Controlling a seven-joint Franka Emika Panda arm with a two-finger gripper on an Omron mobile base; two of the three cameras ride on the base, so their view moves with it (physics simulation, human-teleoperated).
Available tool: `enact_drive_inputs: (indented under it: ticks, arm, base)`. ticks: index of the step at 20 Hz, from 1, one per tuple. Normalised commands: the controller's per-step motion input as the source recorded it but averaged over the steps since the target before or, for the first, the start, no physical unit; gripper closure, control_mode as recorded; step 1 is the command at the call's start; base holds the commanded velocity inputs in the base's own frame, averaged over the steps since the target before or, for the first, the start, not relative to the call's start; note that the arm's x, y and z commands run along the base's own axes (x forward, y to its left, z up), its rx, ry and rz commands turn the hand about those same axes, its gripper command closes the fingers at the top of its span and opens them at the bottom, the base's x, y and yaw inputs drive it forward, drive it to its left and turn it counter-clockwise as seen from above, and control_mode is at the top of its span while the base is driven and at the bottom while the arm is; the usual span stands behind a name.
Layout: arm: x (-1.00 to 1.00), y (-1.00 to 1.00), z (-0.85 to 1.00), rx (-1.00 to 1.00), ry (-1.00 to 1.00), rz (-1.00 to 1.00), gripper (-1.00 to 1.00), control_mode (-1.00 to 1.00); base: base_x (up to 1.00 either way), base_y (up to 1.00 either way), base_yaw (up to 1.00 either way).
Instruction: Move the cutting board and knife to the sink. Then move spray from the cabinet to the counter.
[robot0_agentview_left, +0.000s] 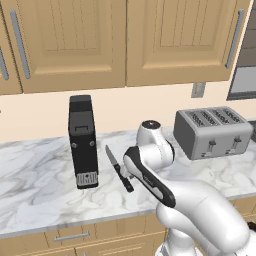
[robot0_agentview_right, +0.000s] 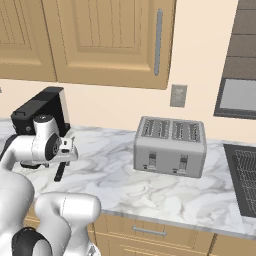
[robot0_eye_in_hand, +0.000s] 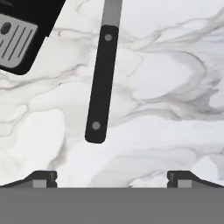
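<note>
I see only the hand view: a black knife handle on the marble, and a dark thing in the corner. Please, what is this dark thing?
Observer: It is a black coffee machine, standing upright on the counter, left of the knife in the left base view.
Operator: Which way does the blade point?
Observer: Towards the back wall; the handle end lies nearer the counter's front edge.
Operator: What else stands on the counter?
Observer: A grey four-slot toaster, well to the right of the knife.
Operator: Is my gripper holding anything?
Observer: No, the gripper is open above the handle.
</note>
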Motion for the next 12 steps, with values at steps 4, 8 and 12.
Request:
enact_drive_inputs:
  ticks: [4,8,12]
  arm:
    - [0.43,0.0,-0.03,-0.01,0.01,-0.16,-1.0,-1.0]
    - [0.08,0.03,0.0,0.0,0.03,-0.08,-1.0,-1.0]
    - [-0.02,0.17,0.0,0.0,0.02,0.0,-1.0,-1.0]
  base:
    - [0.0,0.0,0.0]
    - [0.0,0.0,0.0]
    - [0.0,0.0,0.0]
